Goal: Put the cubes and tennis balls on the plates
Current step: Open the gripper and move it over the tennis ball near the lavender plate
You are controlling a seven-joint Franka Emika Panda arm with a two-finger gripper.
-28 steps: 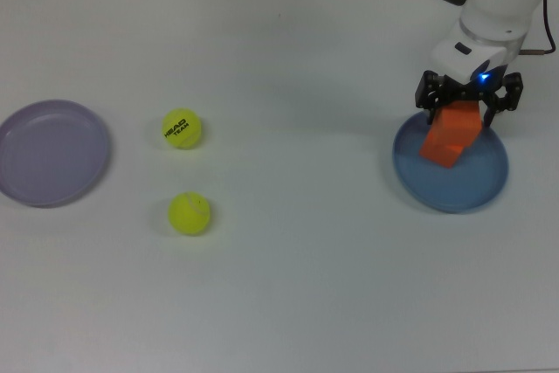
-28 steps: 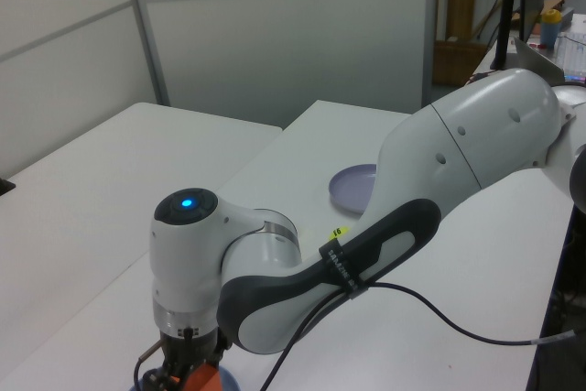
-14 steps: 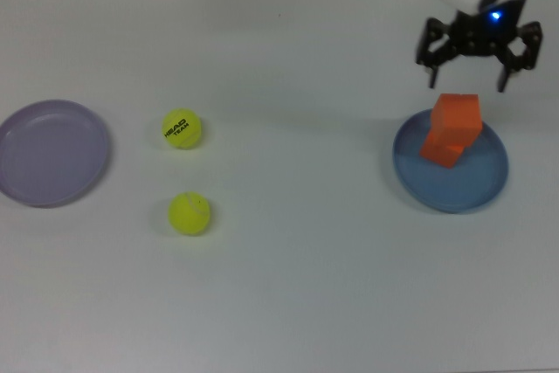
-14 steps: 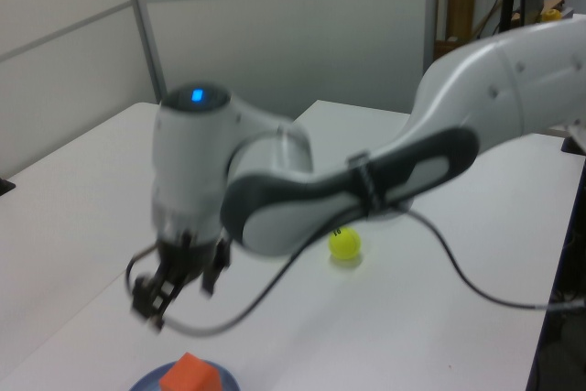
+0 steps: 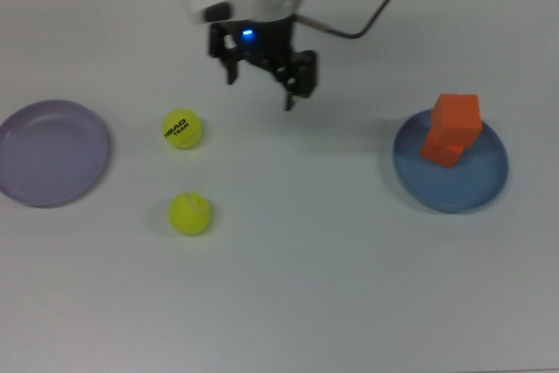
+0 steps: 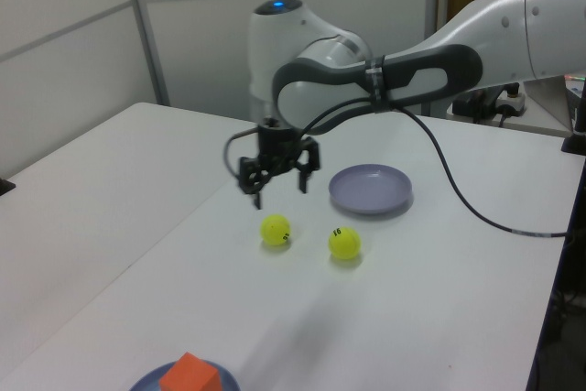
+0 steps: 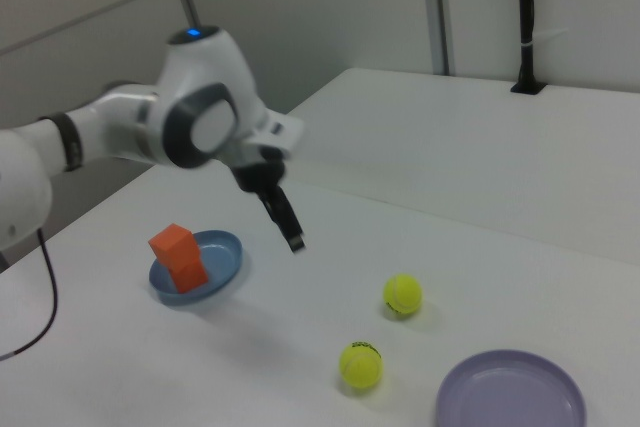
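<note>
Hovering spread wide and empty, the hand (image 5: 260, 83) hangs near two fuzzy yellow-green tennis balls (image 5: 182, 128).

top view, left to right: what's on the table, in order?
Lilac plate → the two tennis balls, almost level with each other, so no order between them → open, empty gripper above the table → blue plate carrying the stacked orange cubes.
</note>
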